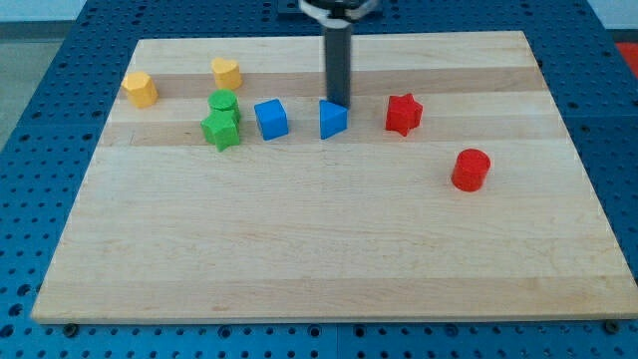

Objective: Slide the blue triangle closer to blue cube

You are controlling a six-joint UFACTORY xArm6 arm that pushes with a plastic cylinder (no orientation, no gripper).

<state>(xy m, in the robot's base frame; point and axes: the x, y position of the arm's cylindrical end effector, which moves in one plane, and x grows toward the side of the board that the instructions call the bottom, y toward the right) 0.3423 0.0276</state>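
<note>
Rod upright, no claw fitted, my tip (pixel 340 104) touching blue triangle (pixel 333 120), blue cube (pixel 271 119) left.

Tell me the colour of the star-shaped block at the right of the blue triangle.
The star-shaped block is red, seen clearly in the camera view.

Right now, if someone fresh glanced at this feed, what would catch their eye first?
First the straight dark rod dropping from the view's top, my tip just behind the blue triangle block at the middle of the pale wooden board. Next the blue cube a short gap to the view's left, with the green blocks crowded beside it. The red star block sits to the triangle's right.
</note>
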